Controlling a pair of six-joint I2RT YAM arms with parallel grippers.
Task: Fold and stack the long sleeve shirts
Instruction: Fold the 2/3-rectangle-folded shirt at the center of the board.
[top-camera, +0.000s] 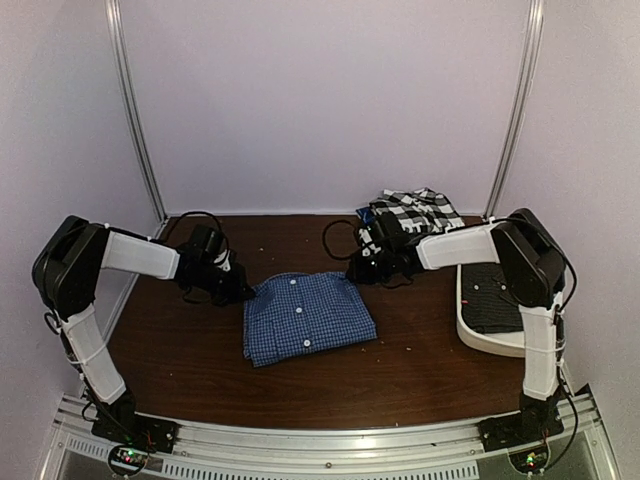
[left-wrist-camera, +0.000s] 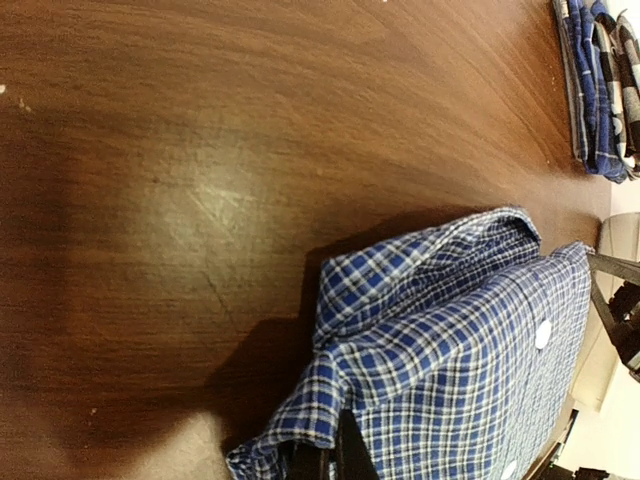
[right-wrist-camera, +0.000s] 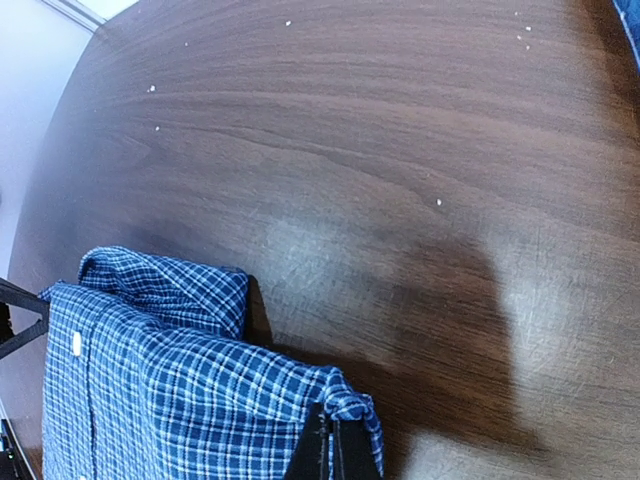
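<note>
A folded blue-and-white fine-check shirt (top-camera: 308, 315) lies buttons-up in the middle of the table. My left gripper (top-camera: 243, 290) is shut on its far left corner, where cloth (left-wrist-camera: 450, 360) bunches over the closed fingertips (left-wrist-camera: 345, 450). On the far right corner my right gripper (top-camera: 362, 272) is shut too; a small fold of the same shirt (right-wrist-camera: 170, 390) wraps its closed fingertips (right-wrist-camera: 345, 455). Both pinched corners stand a little above the wood. A black-and-white large-check shirt (top-camera: 415, 212) lies folded at the back right, behind the right arm.
A white plastic tub (top-camera: 478, 325) stands at the right edge with something dark in it. The pile of folded shirts shows some blue among the black-and-white checks. Brown tabletop (top-camera: 200, 350) runs to pale walls on three sides.
</note>
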